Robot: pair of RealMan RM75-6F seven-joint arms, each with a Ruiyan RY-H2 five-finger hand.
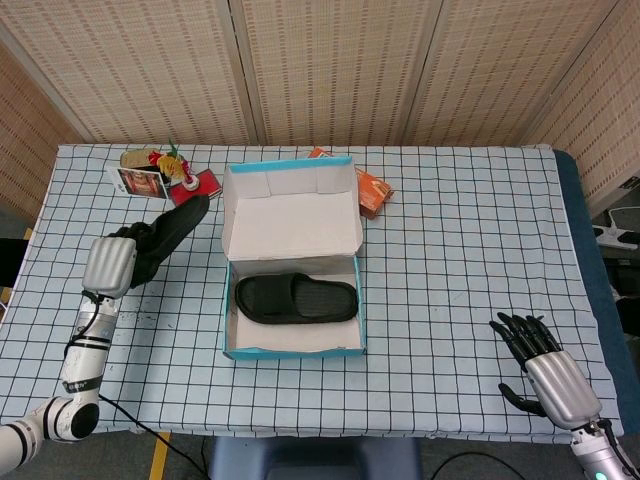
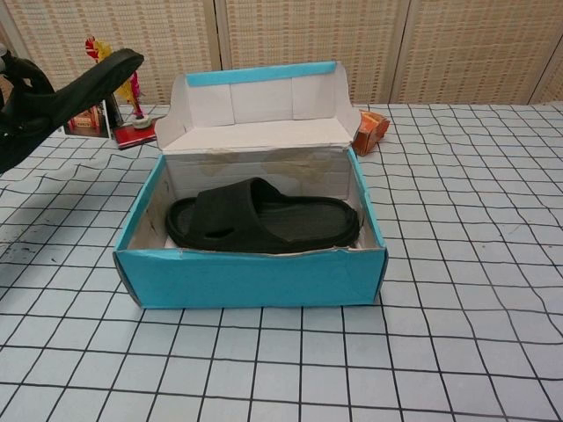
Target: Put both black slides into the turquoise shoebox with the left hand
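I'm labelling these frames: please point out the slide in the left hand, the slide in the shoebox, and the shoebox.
held slide (image 1: 175, 228), head view, on its sole.
boxed slide (image 1: 296, 299), head view, on its strap.
shoebox (image 2: 251, 279), chest view, on its turquoise front wall.

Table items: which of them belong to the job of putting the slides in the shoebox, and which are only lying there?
Part of the job:
- turquoise shoebox, open
- black slide in the box
- second black slide, held by the left hand

Only lying there:
- orange packet
- photo card
- red booklet
- right hand, idle
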